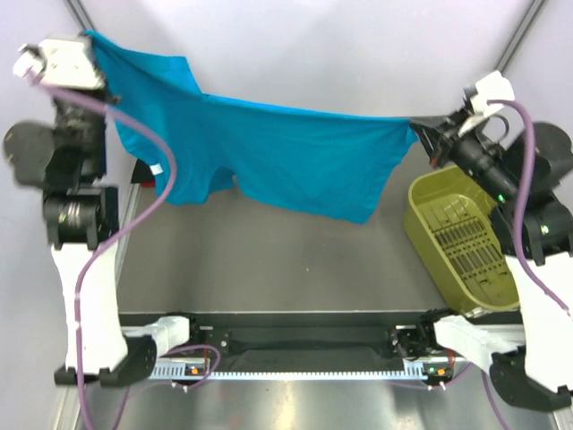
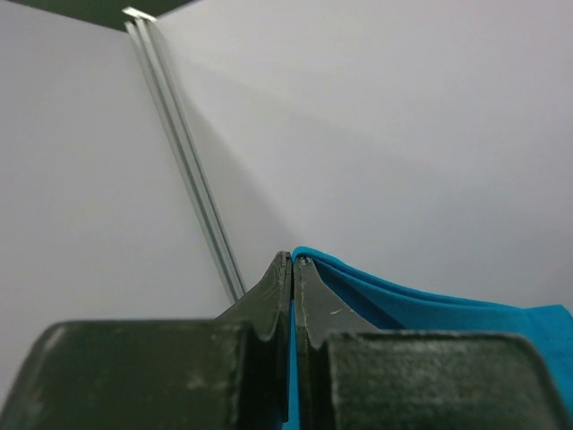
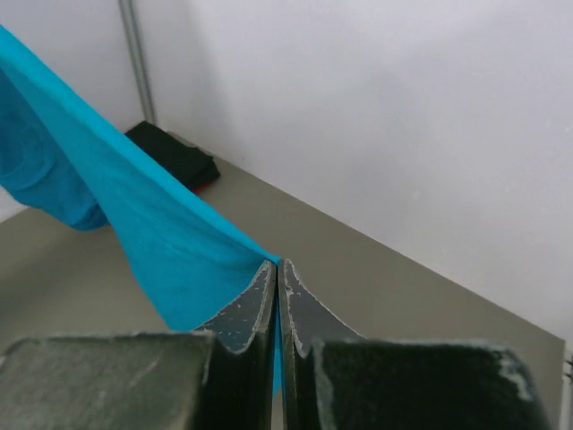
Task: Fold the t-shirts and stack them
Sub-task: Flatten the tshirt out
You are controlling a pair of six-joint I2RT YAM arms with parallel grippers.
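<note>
Top external view: shows a bright teal-blue soft cloth t-shirt (image 1: 269, 148) stretched in mid-air, clear of the table, pinched at its upper left end by the left gripper (image 1: 92, 38) and at its right end by the right gripper (image 1: 419, 134); sags in loose folds between them, with a small white label (image 1: 158, 169) at the lower left fold. Left wrist view: confirms both fingers pressed together on a teal hem, against nothing but wall. Right wrist view: likewise closed jaws clamping a thin teal edge, and alone reveals a folded black cloth t-shirt (image 3: 175, 157) lying on the table by the back wall, a sliver of red cloth (image 3: 204, 185) under its near edge; from above, mostly hidden behind the hanging shirt. Yellow-green plastic bin (image 1: 425, 224): seen only from above, tilted at the right side of the table beside the right arm, its slotted inner face turned toward the camera. Surface and room: matt grey table (image 1: 269, 260), plain white walls, slim aluminium frame post (image 2: 192, 188) in the corner.
</note>
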